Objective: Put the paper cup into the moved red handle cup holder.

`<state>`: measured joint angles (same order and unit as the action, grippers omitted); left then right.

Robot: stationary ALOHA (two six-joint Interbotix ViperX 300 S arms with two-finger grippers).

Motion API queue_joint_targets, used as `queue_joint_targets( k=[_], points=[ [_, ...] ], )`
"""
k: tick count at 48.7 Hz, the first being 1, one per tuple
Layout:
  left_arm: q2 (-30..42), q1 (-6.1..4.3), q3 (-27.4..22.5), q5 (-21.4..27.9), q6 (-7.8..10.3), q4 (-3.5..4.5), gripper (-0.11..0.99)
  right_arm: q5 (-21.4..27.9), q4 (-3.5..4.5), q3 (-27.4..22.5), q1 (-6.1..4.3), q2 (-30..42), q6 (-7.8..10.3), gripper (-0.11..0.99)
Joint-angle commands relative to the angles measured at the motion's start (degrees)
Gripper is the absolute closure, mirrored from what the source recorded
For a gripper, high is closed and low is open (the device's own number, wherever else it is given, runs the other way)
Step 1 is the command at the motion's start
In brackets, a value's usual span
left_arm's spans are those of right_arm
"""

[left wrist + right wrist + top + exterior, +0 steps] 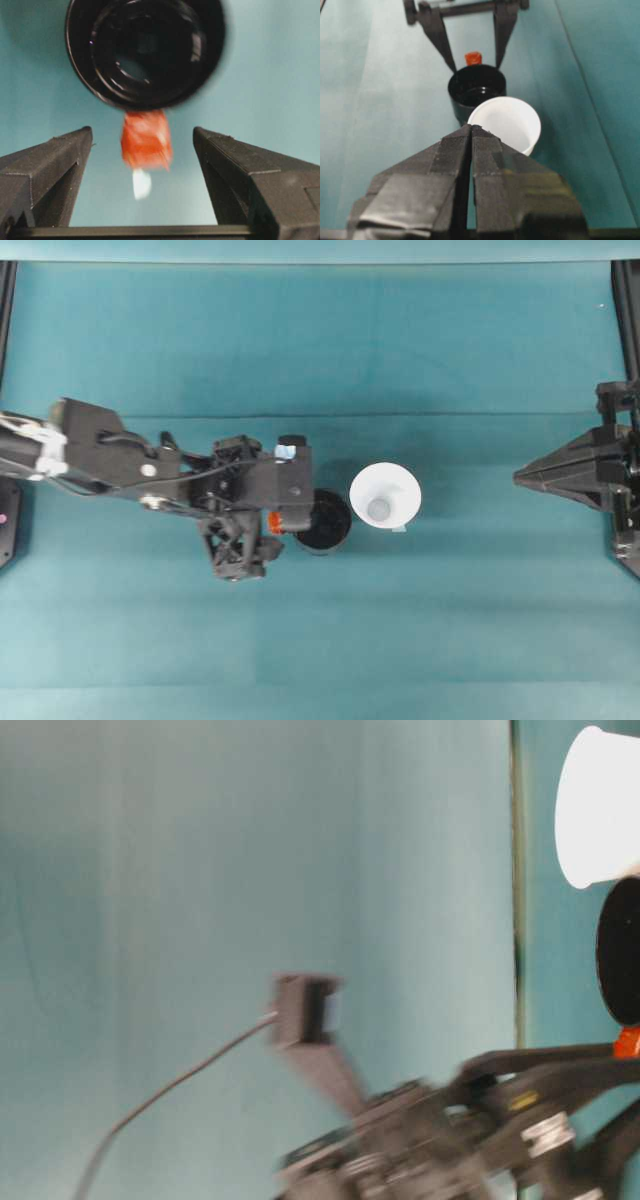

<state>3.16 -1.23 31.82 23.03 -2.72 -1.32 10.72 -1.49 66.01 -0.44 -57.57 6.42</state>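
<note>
Table (330, 340): teal cloth, flat, with the task items grouped near the centre of the overhead view.

Left gripper (142, 137): jaws apart, straddling the red handle tab (146, 139) without touching it; the tab sits in the gap between the fingers. In the overhead view this gripper (283, 523) lies at nine o'clock of the holder.

Right gripper (471, 131): jaws together, holding nothing, parked far out at three o'clock in the overhead view (522, 478), well apart from the cup.

Red handle cup holder (322, 522): upright, glossy black, mouth open and unobstructed.

Paper cup (385, 497): upright, just beside the holder at its two o'clock.

Assessment: the step in hand appears to be the left gripper's business with the tab. To do it well, leave the holder upright and avoid nudging it into the cup, then have the right gripper open before approaching the cup rim
</note>
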Motion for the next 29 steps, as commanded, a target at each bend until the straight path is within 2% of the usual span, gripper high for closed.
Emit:
queue_joint_targets(
  k=[1, 5, 12, 19, 29],
  points=[
    [-4.5, -0.53, -0.4, 2.0, 1.14, -0.26, -0.01, -0.3, -0.18, -0.4, -0.09, 0.3, 0.44, 0.97],
    [-7.8, -0.62, -0.1, 3.3, 2.11, -0.26, -0.01, -0.3, -0.18, -0.4, -0.18, 0.3, 0.44, 0.97],
    [-13.2, -0.62, 1.1, 4.5, 2.64, -0.26, -0.01, -0.3, -0.18, -0.4, -0.18, 0.3, 0.44, 0.97],
    [-18.1, -0.70, 4.2, 4.9, 2.55, -0.26, -0.01, 0.6, -0.18, -0.4, -0.09, 0.4, 0.44, 0.97],
    [-23.5, -0.97, 8.5, 4.9, 1.58, -0.18, 0.00, 4.4, -0.18, -0.4, -0.09, 0.3, 0.44, 0.97]
  ],
)
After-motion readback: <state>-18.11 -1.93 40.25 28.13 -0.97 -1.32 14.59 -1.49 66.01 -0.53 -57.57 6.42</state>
